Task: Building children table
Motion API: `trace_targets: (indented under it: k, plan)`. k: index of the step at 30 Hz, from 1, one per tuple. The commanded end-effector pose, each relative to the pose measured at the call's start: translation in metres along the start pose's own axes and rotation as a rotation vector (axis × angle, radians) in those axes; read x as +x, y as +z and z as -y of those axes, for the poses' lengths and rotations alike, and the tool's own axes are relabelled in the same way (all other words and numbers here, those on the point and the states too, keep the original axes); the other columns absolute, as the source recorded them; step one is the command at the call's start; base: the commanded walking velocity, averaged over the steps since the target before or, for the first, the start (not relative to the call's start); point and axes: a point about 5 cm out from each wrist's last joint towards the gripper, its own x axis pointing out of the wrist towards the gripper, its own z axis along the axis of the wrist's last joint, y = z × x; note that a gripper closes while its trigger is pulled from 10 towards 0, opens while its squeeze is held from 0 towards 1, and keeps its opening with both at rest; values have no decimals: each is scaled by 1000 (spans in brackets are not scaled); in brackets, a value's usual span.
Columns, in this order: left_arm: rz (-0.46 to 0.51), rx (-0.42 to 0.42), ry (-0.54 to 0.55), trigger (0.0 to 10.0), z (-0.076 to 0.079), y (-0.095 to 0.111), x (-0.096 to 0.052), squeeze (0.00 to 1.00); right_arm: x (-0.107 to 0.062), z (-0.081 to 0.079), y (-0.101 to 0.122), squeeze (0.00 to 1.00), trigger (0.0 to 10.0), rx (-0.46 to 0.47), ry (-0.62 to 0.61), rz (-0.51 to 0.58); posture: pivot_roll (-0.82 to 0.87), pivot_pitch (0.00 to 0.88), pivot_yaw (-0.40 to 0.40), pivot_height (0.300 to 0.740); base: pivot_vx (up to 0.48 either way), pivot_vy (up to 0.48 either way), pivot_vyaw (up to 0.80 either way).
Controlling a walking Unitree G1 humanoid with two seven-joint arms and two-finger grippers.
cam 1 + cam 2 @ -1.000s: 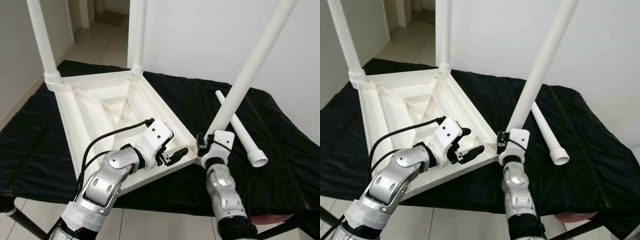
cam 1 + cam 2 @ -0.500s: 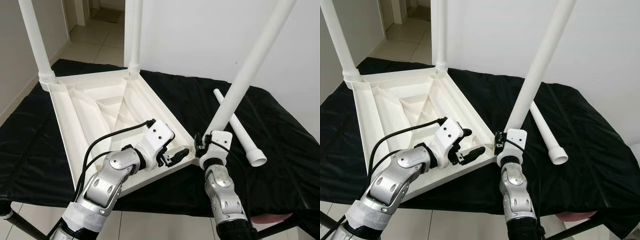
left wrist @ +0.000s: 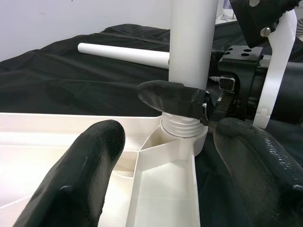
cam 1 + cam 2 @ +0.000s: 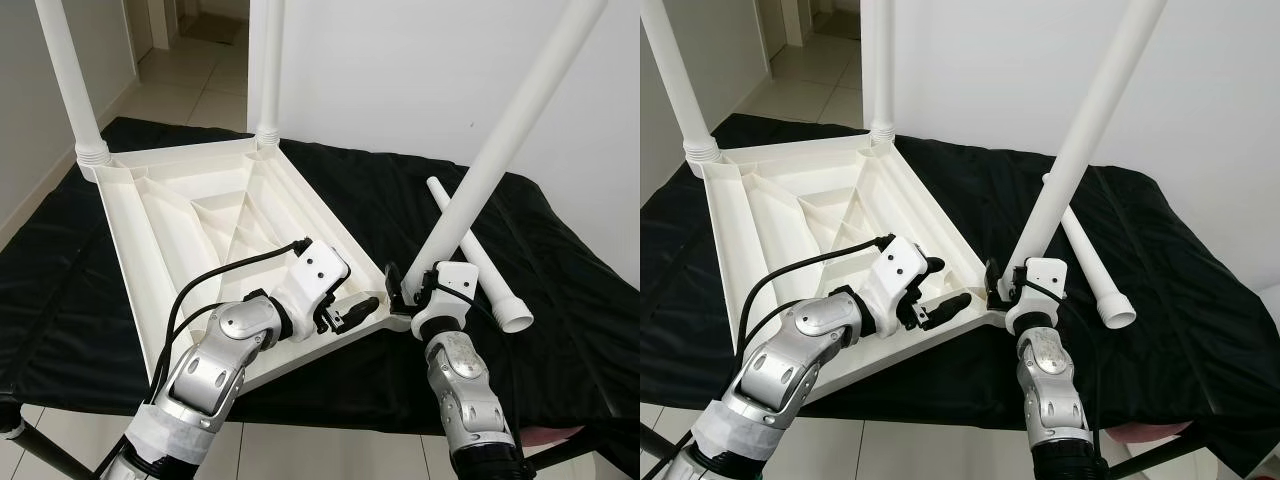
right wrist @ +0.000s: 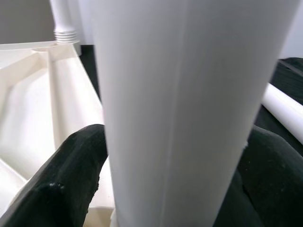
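I see my right gripper (image 4: 400, 288) open around the tilted table leg (image 4: 500, 150) at the upturned tabletop (image 4: 200, 215) corner. My left gripper (image 4: 350, 305) rests spread on its rim.

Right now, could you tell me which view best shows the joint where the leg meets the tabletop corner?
The left wrist view: the leg's threaded collar sits in the corner socket. The eye views show it small beside the right gripper; the right wrist view shows mostly the leg.

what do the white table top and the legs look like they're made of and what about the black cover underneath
The upturned table top looks like moulded white plastic: thin ribs, semi-gloss sheen. The leg between the right gripper's fingers and the loose leg lying on the cover seem to be the same smooth plastic, probably hollow tube, judging by the loose one's open end. The black cover looks like slightly shiny fabric or thin sheeting; it wrinkles.
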Motion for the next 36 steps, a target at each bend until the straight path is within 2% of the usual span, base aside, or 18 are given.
trace_targets:
  k: [1, 2, 3, 4, 6, 8, 10, 15, 16, 18, 21, 23, 24, 25, 27, 36]
  plan:
    - [10, 9, 51, 10000, -1, 4, 1, 0, -2, 3, 3, 1000, 10000, 5, 26, 16, 25, 0, -124, 740, 0, 0, 0]
    - [10, 9, 51, 10000, -1, 4, 1, 0, -2, 3, 3, 1000, 10000, 5, 26, 16, 25, 0, -124, 740, 0, 0, 0]
    - [10, 8, 50, 10000, 0, 4, 0, 0, 0, 7, 2, 1000, 10000, -7, 89, 5, 15, 0, -121, 740, 0, 0, 0]
    - [7, 5, 47, 10000, 1, 4, 0, 0, 1, 12, 2, 0, 10000, -13, 157, -8, 13, 0, -117, 740, 0, 0, 0]
    - [6, 1, 35, 10000, 2, 4, -1, 0, 5, 19, 6, 0, 10000, -47, 258, -5, 10, 0, -113, 740, 0, 0, 0]
    - [4, 0, 32, 10000, 3, 4, 0, 0, 6, 21, 7, 0, 10000, -53, 286, -3, 10, 0, -113, 740, 0, 0, 0]
    - [1, 0, 22, 10000, 5, 3, 0, 0, 9, 22, 7, 0, 10000, -77, 372, -13, 3, 0, -105, 740, 0, 0, 0]
    - [3, 0, 16, 10000, 6, 4, 0, 0, 11, 23, 7, 0, 10000, -89, 403, -20, 2, 0, -100, 740, 0, 0, 0]
    - [0, 3, 9, 10000, 6, 3, 1, 0, 13, 25, 6, 0, 10000, -107, 449, -36, 1, 0, -94, 740, 0, 0, 0]
    - [0, 3, 9, 10000, 6, 3, 1, 0, 13, 25, 6, 0, 10000, -107, 449, -36, 1, 0, -94, 740, 0, 0, 0]
    - [1, 7, -1, 10000, 7, 5, 2, 0, 18, 27, 3, 0, 10000, -119, 529, -76, 4, 0, -85, 740, 0, 0, 0]
    - [1, 7, -1, 10000, 7, 5, 2, 0, 18, 27, 3, 0, 10000, -119, 529, -76, 4, 0, -85, 740, 0, 0, 0]
    - [-1, 10, -3, 10000, 6, 5, 2, 0, 20, 29, -1, 0, 6314, -119, 564, -103, 5, 0, -84, 740, 0, 0, 0]
    - [-1, 10, -3, 10000, 6, 5, 2, 0, 20, 29, -1, 0, 6314, -119, 564, -103, 5, 0, -84, 740, 0, 0, 0]
    - [-2, 15, -6, 10000, 5, 6, 2, 0, 22, 33, -8, 0, 0, -107, 597, -149, 8, 0, -82, 740, 0, 0, 0]
    - [-6, 12, -10, 10000, 8, 5, 1, 0, 14, 37, -22, 0, 0, -70, 634, -202, 7, 0, -82, 740, 0, 0, 0]
